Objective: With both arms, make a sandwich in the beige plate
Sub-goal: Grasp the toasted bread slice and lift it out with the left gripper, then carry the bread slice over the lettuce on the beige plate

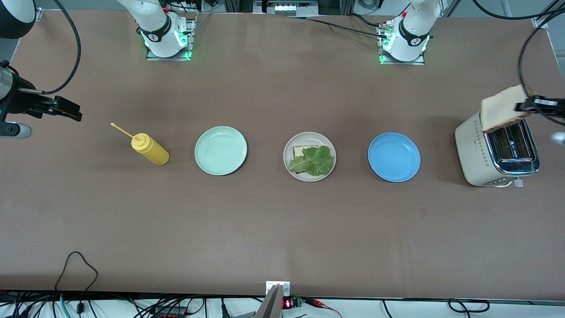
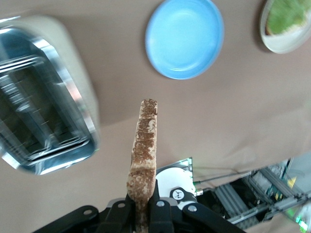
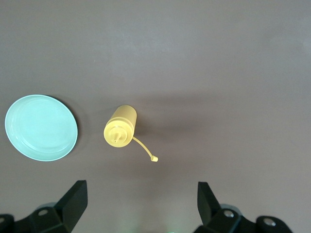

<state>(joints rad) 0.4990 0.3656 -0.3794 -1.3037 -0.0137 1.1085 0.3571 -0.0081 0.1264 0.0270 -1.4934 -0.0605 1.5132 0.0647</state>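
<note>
The beige plate point(image 1: 309, 138), between the mint plate point(image 1: 220, 150) and blue plate point(image 1: 393, 157), carries bread under lettuce point(image 1: 311, 160). No writing is legible. The left gripper point(image 1: 523, 107) pinches a toast slice point(image 1: 503, 113) above the toaster point(image 1: 474, 150); its wrist view alone shows the crust edge-on. The right gripper point(image 3: 141, 199) waits, fingers spread, above the mustard bottle point(image 1: 150, 149).

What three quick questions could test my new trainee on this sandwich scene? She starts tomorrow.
1. True or false: the beige plate already holds bread and lettuce.
2. What does the left hand grip? A) mustard bottle B) bread slice C) blue plate
3. Fill in: the open right hand waits up in the air toward the ___ bottle's end of the table.

Key: 1 true; 2 B, the bread slice, held over the toaster; 3 yellow.
</note>
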